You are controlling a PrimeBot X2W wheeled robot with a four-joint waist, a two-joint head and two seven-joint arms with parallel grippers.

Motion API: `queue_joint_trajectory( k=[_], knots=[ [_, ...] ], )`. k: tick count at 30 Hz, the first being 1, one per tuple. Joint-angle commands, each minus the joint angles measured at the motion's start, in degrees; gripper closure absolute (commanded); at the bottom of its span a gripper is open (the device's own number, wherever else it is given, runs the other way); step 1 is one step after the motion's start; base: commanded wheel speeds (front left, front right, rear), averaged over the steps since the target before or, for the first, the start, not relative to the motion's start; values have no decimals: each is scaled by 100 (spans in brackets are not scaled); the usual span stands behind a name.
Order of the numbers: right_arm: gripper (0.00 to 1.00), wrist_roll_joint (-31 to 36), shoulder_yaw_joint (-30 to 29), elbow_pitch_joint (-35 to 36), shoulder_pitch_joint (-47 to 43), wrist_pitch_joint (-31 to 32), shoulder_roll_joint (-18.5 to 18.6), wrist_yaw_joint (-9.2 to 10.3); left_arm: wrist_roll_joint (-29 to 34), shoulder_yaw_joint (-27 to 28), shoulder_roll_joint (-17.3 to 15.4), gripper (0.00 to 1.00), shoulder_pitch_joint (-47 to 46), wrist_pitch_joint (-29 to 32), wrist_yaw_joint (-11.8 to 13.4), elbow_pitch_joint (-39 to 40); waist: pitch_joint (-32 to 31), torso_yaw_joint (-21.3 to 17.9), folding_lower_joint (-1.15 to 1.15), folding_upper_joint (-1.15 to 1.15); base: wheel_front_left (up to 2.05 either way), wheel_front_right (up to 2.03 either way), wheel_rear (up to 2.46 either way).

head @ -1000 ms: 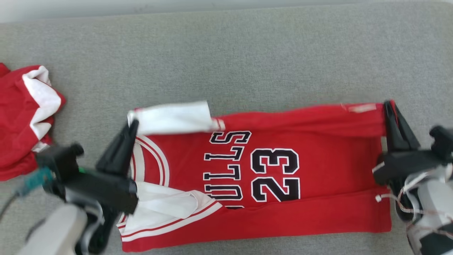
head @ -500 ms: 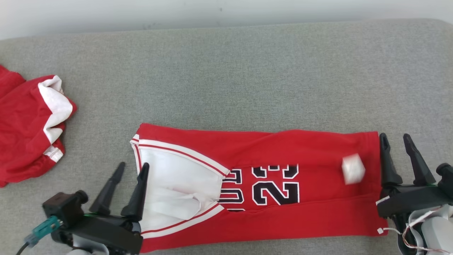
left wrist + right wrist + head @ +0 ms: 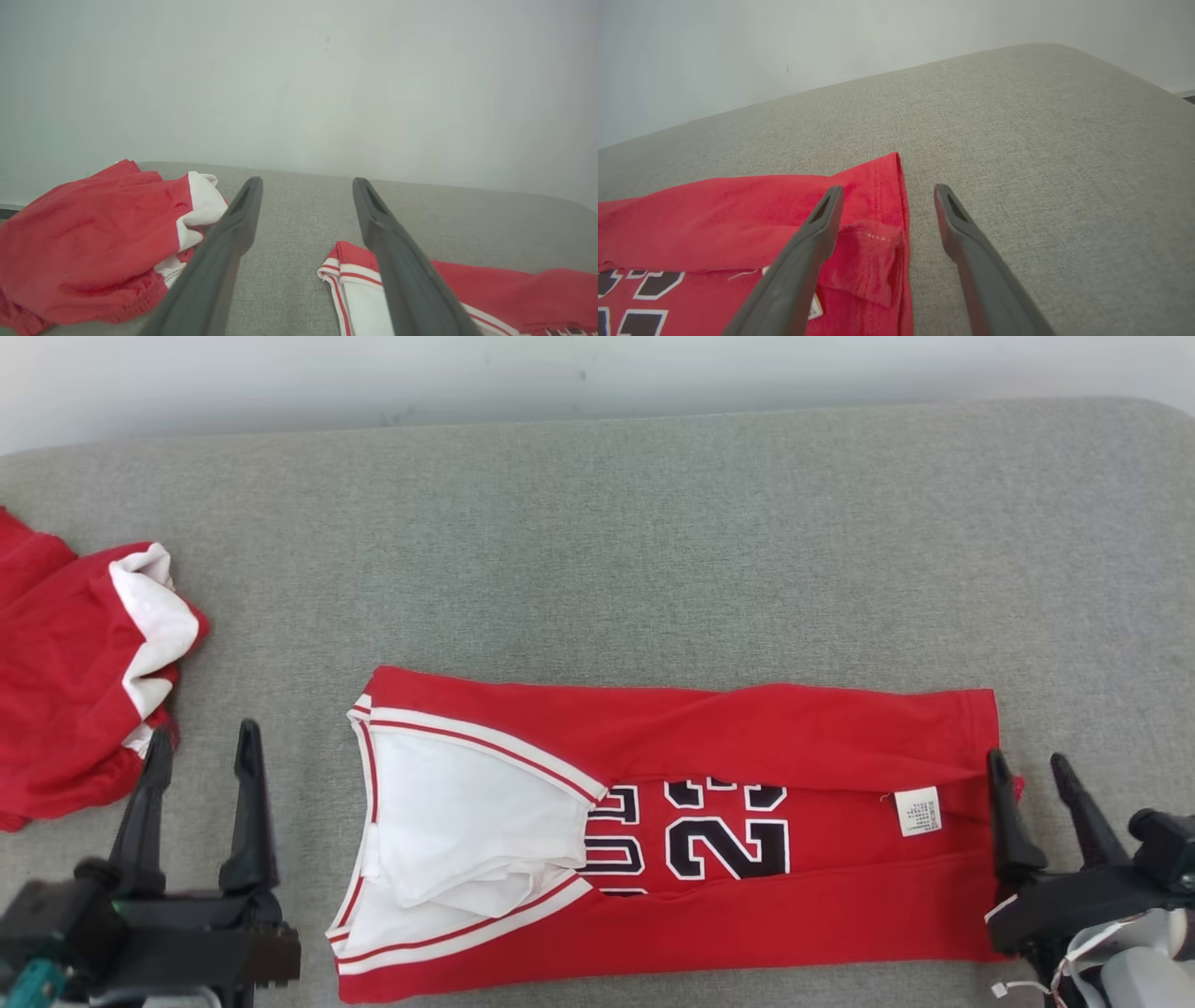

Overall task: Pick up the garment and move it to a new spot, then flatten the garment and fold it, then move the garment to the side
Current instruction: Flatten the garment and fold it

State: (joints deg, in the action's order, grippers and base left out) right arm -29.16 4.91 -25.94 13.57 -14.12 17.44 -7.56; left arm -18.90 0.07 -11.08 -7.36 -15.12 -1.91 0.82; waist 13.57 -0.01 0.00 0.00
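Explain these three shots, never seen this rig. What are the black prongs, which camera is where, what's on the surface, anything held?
It is a wheeled two-armed robot. The black prongs are its fingers, two per arm. The wide shot comes from the head camera: the left arm's fingers at lower left, the right arm's fingers at lower right. The other two shots come from wrist cameras looking along each pair. On the grey padded surface lies a red basketball jersey, number 23, long sides folded in, white care label showing. A second red and white garment lies crumpled to its left. Both pairs stand open and hold nothing; the right pair straddles the jersey's hem edge.
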Motion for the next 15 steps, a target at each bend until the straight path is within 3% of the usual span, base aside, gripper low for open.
queue_joint_trajectory(
  k=[1, 10, 11, 12, 13, 15],
  knots=[
    [0, -42, 45, -144, 65, 12, -34, 16, 189, 166, 109, 0, 138, -2, -58, 28, -7, 29, 0, 0, 0, 0, 0],
    [0, -267, 280, -1130, 219, 80, -202, 16, 860, 634, 552, 0, 320, -2, -378, -214, -33, 166, 0, 0, 0, 0, 0],
    [48, -309, 352, -1216, 213, 102, -223, 16, 909, 653, 575, 0, 305, -2, -410, -240, -37, 179, 0, 0, 0, 0, 0],
    [77, -346, 423, -1259, 199, 95, -252, 16, 953, 675, 591, 0, 296, -2, -418, -263, -44, 189, 0, 0, 0, 0, 0],
    [99, -390, 493, -1298, 187, 86, -277, 15, 976, 703, 613, 0, 291, -2, -442, -296, -53, 196, 0, 0, 0, 0, 0],
    [100, -500, 591, -1357, 182, 66, -305, 16, 1023, 757, 651, 0, 292, -2, -458, -332, -77, 198, 0, 0, 0, 0, 0]
  ],
)
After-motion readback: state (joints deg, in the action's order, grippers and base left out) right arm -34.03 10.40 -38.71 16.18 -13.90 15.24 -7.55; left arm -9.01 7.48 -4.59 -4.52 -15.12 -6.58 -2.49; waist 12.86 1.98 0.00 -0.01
